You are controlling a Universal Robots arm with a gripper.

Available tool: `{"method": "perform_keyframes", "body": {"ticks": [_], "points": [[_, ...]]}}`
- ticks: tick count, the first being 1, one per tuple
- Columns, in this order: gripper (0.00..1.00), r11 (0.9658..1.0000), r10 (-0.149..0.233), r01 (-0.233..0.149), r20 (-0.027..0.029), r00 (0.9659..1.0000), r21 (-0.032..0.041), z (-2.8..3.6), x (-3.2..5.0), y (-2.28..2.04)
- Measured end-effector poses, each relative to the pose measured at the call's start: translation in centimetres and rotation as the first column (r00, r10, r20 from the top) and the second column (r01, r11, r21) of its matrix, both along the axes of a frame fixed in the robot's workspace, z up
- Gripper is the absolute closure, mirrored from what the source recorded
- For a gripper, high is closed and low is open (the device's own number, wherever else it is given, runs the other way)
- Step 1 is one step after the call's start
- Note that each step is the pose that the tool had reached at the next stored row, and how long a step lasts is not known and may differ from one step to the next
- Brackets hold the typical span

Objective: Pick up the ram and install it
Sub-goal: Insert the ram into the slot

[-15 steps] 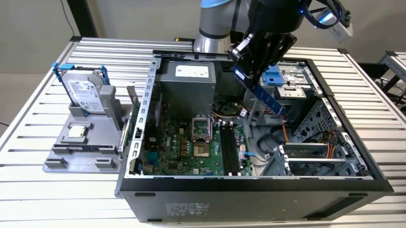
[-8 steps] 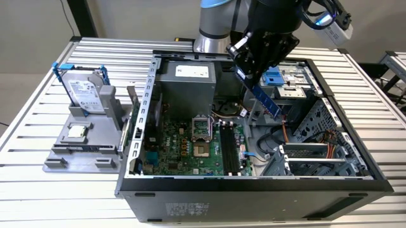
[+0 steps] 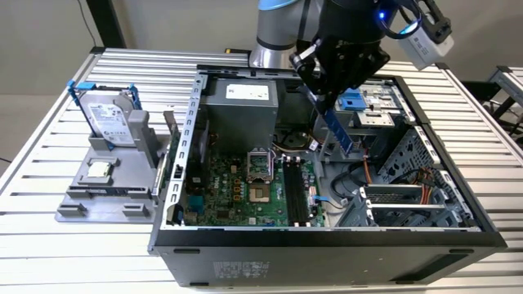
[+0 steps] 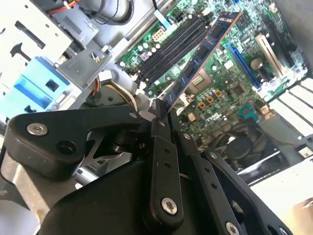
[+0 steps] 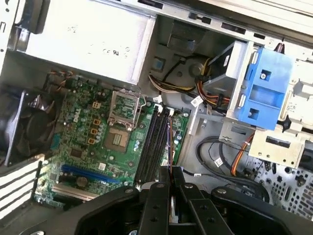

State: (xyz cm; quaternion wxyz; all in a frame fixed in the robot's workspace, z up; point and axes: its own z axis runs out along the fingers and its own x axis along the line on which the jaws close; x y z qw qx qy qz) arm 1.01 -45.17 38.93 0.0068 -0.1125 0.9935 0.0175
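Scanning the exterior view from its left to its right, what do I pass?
Silver hard drive in a blue frame → green motherboard → long narrow ram stick → grey metal drive cage.

The DELL logo on the motherboard can be read. A white sticker sits on the power supply inside the computer case, its print too small. The label on the hard drive, beside the case on the exterior view's left, is illegible. A print block on the case's outer panel is illegible. Other white marks on the motherboard inside the case are unclear.
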Motion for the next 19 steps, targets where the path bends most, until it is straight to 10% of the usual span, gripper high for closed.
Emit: {"method": "perform_keyframes", "body": {"ticks": [7,19], "points": [[1.00,0.9929,-0.119,0.119,0.0000,0.9929,0.0002,-0.05,0.00,0.00],[1.00,0.9910,-0.134,0.134,0.0001,0.9910,0.0002,-0.40,0.47,0.00]]}}
